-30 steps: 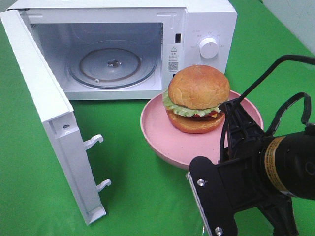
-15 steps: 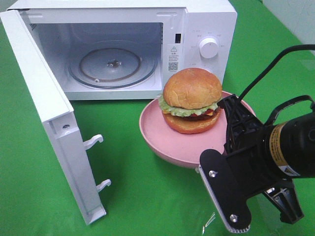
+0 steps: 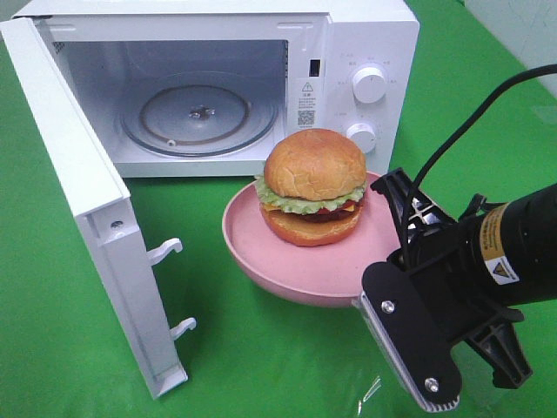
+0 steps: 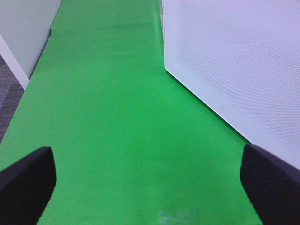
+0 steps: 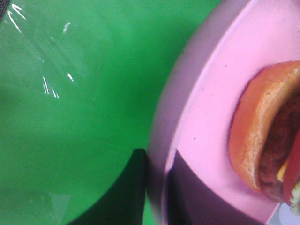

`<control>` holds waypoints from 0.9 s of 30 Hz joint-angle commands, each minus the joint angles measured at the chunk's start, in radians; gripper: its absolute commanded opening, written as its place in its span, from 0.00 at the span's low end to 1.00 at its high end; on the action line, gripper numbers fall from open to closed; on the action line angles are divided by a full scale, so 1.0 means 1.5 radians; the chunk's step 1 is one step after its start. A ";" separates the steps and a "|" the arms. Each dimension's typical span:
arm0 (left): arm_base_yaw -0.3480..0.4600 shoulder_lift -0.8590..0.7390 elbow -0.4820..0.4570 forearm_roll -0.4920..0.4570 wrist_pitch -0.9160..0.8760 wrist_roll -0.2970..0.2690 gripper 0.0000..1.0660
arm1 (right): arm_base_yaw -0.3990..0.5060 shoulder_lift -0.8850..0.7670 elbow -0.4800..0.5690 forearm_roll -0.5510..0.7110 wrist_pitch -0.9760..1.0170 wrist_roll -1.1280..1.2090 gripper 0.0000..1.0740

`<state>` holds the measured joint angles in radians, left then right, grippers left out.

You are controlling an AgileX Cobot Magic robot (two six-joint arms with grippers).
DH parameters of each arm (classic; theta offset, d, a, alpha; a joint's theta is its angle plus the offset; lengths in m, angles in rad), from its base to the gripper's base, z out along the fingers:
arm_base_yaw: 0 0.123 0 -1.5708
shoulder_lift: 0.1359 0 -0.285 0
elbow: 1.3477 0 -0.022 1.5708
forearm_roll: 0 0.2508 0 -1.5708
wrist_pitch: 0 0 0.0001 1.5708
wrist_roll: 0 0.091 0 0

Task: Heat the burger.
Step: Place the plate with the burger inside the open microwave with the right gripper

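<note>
My right claw (image 5: 157,180) is clamped on the pink plate (image 3: 248,252) rim, burger (image 3: 313,183) aboard, before the open microwave (image 3: 374,35); left claw (image 4: 150,185) gapes idle. Next, I reckon: level slide onto the turntable (image 3: 200,117)

The left gripper (image 4: 150,192) hangs over a green-covered desk (image 4: 117,117), its jaws spread wide. Only the two dark, rounded fingertips (image 4: 26,183) show, one at each side, with bare green cloth between them. Ahead of one fingertip, a white panel (image 4: 234,61) with a fine dotted mesh across its face rises from the desk, and its lower edge runs slantwise across the cloth. On the far side, past the desk's edge, are a pale wall (image 4: 23,18) and grey floor (image 4: 9,93).
</note>
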<state>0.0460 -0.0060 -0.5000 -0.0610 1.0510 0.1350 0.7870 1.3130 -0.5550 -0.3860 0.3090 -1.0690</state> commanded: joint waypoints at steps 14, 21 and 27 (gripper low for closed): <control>0.001 -0.015 0.001 0.001 -0.008 -0.003 0.94 | -0.037 -0.005 -0.004 0.185 -0.055 -0.255 0.00; 0.001 -0.015 0.001 0.001 -0.008 -0.003 0.94 | -0.060 -0.005 -0.004 0.257 -0.055 -0.336 0.00; 0.001 -0.015 0.001 0.001 -0.008 -0.003 0.94 | -0.060 -0.005 -0.004 0.246 -0.071 -0.332 0.00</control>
<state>0.0460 -0.0060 -0.5000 -0.0610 1.0510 0.1350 0.7000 1.3130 -0.5540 -0.0120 0.2760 -1.5530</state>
